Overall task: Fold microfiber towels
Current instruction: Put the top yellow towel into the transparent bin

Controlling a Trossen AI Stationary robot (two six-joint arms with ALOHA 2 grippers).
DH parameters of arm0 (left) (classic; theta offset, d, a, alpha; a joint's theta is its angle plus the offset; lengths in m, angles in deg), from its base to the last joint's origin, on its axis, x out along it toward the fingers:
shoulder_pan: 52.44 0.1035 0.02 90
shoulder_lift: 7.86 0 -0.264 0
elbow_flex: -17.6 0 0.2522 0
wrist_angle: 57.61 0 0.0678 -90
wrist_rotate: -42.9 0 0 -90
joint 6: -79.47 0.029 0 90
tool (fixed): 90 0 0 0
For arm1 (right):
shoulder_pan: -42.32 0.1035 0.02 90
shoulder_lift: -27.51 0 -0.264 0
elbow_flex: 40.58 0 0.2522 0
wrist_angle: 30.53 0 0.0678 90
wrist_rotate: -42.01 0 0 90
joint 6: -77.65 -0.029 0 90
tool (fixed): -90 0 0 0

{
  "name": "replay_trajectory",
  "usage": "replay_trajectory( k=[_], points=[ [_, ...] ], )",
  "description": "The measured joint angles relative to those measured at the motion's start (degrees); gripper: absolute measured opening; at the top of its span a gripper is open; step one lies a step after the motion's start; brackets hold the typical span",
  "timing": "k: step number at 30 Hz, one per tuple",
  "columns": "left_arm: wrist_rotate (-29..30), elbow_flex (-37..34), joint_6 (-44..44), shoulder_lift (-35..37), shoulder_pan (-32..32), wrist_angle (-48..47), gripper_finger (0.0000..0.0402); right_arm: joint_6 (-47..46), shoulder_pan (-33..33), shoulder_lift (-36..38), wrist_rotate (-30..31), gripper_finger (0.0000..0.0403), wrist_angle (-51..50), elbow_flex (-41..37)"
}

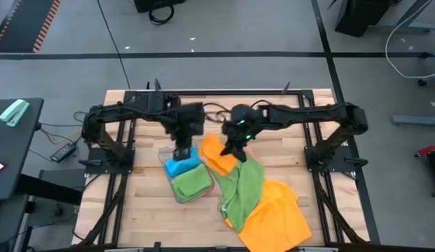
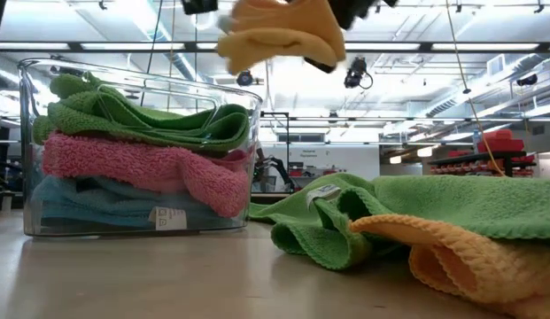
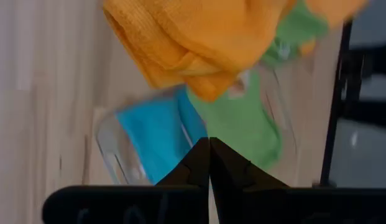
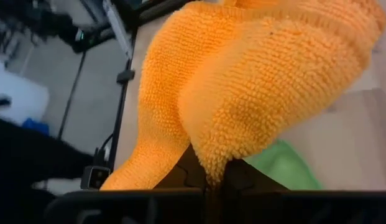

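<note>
Holding a folded orange towel (image 1: 216, 154) clear of the bench (image 1: 140, 217), the right gripper (image 1: 233, 149) has its jaws clamped on the cloth. The towel hangs beside and above the clear tray (image 2: 137, 146), which already carries stacked green, pink and blue towels (image 2: 142, 168). The tray lies toward the left arm's side of the held towel, so the likely next move runs that way. The left gripper (image 3: 209, 163) hovers over the tray, jaws pressed together and empty. A loose green towel (image 1: 244, 185) and another orange towel (image 1: 277, 217) remain unfolded, nearer the right arm.
</note>
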Motion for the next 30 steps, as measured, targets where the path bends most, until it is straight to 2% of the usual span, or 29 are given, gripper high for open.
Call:
replay_trajectory(
  k=[4, 7, 10, 15, 19, 24, 30],
  points=[
    [0.76, -0.15, 1.64, 2.55, -3.03, -2.57, 0.0021, 1.94, 2.76, -6.44, 1.67, 0.0012, -5.21, 8.52],
    [1.06, -3.47, 1.59, 5.66, -4.85, -1.47, 0.0018, 3.22, 4.02, -9.56, 3.95, 0.0012, -8.34, 13.04],
    [1.07, -10.47, -0.52, 10.51, -6.16, 3.44, 0.0012, 4.65, 4.41, -10.43, 5.70, 0.0013, -10.56, 14.53],
    [4.04, -24.82, -10.02, 20.25, -6.48, 19.66, 0.0025, 6.45, 4.44, -9.24, 5.73, 0.0013, -11.41, 14.56],
    [4.12, -34.24, -18.00, 26.02, -4.93, 32.15, 0.0079, 10.00, 5.27, -8.40, 4.84, 0.0014, -12.78, 14.63],
    [3.80, -43.14, -26.08, 29.11, -2.66, 45.44, 0.0183, 15.17, 6.86, -7.63, 4.28, 0.0015, -15.61, 14.63],
    [-3.85, -52.91, -35.17, 29.21, -2.30, 67.18, 0.0309, 18.69, 7.66, -7.40, 3.93, 0.0016, -18.91, 14.63]
  ],
)
